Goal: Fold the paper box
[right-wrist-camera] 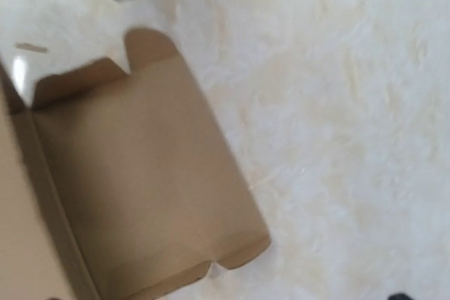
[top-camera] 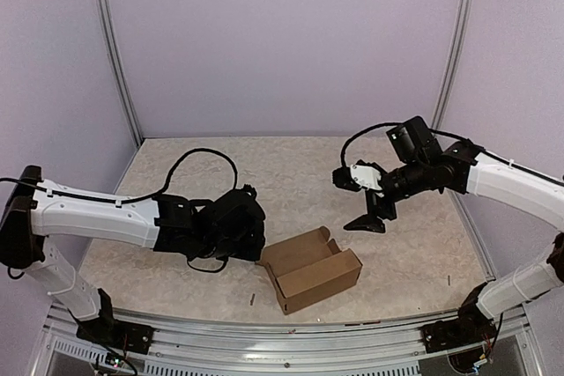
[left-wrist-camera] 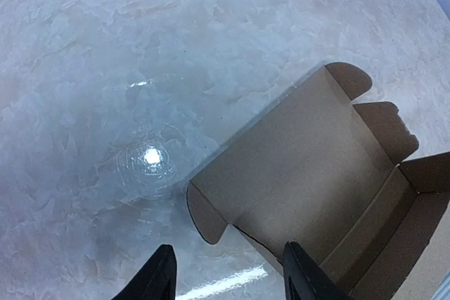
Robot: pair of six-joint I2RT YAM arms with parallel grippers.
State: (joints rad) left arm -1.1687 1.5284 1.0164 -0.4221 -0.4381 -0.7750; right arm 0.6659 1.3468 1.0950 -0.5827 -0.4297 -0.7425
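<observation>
Looking down, we find the paper box (top-camera: pixel 313 270) resting on the counter (top-camera: pixel 291 173), lid laid open (rounded tabs showing). Just left of the box our left tool (left-wrist-camera: pixel 228 277) stands apart, gripping nothing; beyond the box, to its right, the right tool (top-camera: pixel 366 220) gapes empty.

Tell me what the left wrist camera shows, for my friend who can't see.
An open brown paper box lies on a pale marbled table, its lid laid back with rounded tabs at the corners. The left gripper hangs open at the bottom edge, holding nothing.
</observation>
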